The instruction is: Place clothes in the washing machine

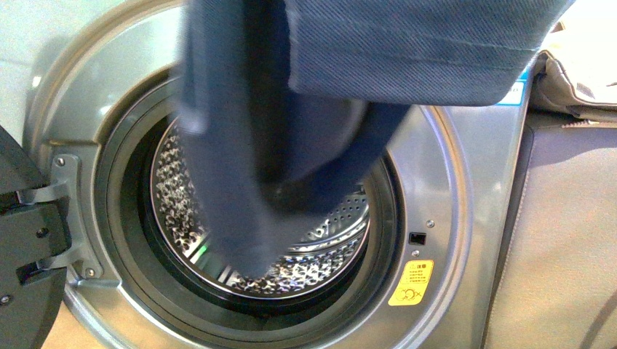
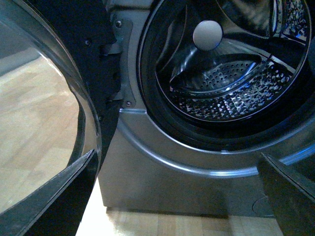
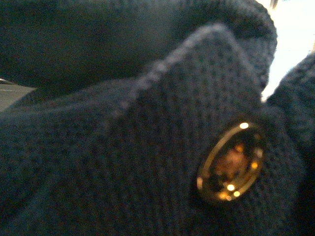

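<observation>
Closest to the lens, the right wrist view is filled by the clothes [image 3: 123, 147], a dark navy weave with a stitched edge, and a round metal snap button [image 3: 230, 162] is seen on it. The right fingers are hidden by this fabric, so it cannot be told how far they are parted or what is gripped. The left fingers [image 2: 54, 196] are seen spread wide at the two lower corners of the left wrist view, with nothing held between them, low in front of the washing machine [image 1: 466, 182]. The dark door [image 1: 25, 247] is swung open on its hinge [image 1: 62, 207] at the left of the porthole. In the front view the garment is hung from above (its top is cut off by the frame). A broad fold is spread across the upper rim, and a narrower length is draped down over the opening, with its tip before the lower part of the perforated drum [image 1: 327, 254]. Whether that tip is past the dark gasket [image 1: 120, 218] cannot be told. A yellow sticker [image 1: 411, 282] is fixed at the lower right of the silver front. A beige-grey panel [image 1: 560, 240] is set just beside the machine, to the right.
</observation>
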